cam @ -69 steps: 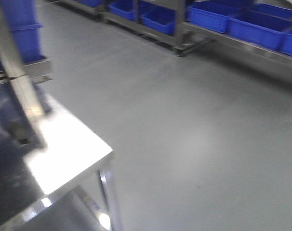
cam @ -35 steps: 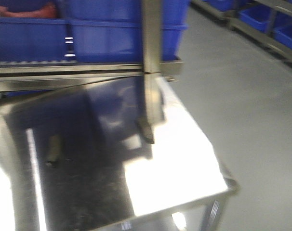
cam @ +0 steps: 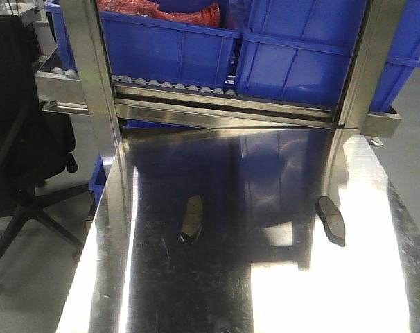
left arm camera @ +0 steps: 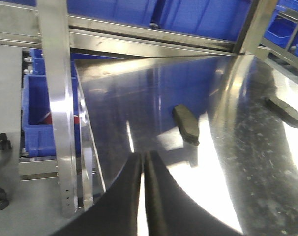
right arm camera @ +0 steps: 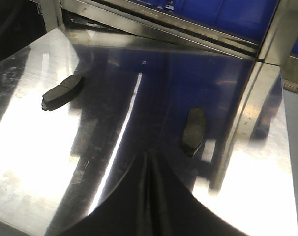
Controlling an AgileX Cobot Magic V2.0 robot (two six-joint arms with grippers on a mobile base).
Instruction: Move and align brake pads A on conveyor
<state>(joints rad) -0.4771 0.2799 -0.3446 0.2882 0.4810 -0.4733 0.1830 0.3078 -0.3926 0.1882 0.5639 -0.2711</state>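
Two brake pads A lie apart on the shiny steel tabletop (cam: 265,291). One brake pad (cam: 191,218) is left of centre, the other brake pad (cam: 330,220) is to the right. In the left wrist view my left gripper (left arm camera: 143,160) is shut and empty, with the left pad (left arm camera: 185,124) a short way ahead to its right and the right pad (left arm camera: 285,109) farther off. In the right wrist view my right gripper (right arm camera: 149,160) is shut and empty, the right pad (right arm camera: 194,130) just ahead to its right, the left pad (right arm camera: 63,92) far left. The conveyor is behind the table.
Blue bins (cam: 300,48) stand on a roller rack (cam: 196,97) behind the table, framed by steel uprights (cam: 92,69). A black office chair (cam: 23,146) stands at the left beyond the table edge. A blue crate (left arm camera: 38,113) sits low beside the table.
The front view has swung left from bare floor and the table corner to face the steel table squarely; both pads now show sharply.
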